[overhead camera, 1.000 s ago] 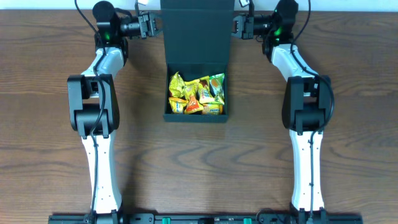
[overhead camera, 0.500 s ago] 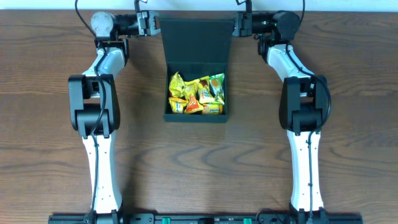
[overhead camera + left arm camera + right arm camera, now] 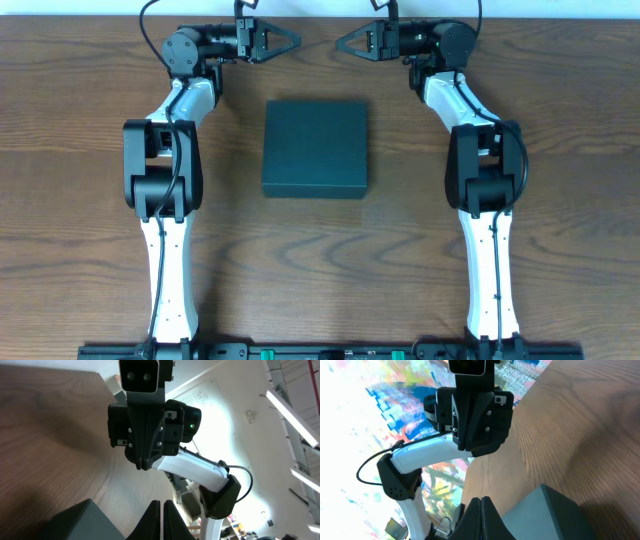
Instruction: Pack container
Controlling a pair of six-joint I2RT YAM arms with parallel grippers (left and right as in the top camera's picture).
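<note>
The dark teal-green container point(image 3: 315, 148) sits at the table's middle with its flap lid shut flat; the snack packets are hidden inside. My left gripper point(image 3: 297, 40) and right gripper point(image 3: 338, 43) hover behind the container near the far edge, tips pointing at each other, apart from the box. Both are shut and empty. The left wrist view shows its closed fingers point(image 3: 161, 506) and a container corner point(image 3: 85, 522). The right wrist view shows its closed fingers point(image 3: 480, 503) beside the container's corner point(image 3: 555, 515).
The wooden table point(image 3: 80, 200) surrounds the container. The table's far edge point(image 3: 320, 20) runs just behind both grippers. Each wrist view shows the opposite arm's wrist: the right one point(image 3: 145, 425) and the left one point(image 3: 470, 415).
The container's lid has gone from upright to shut flat, hiding the snack packets. Both grippers have moved off the lid and now face each other behind the box.
</note>
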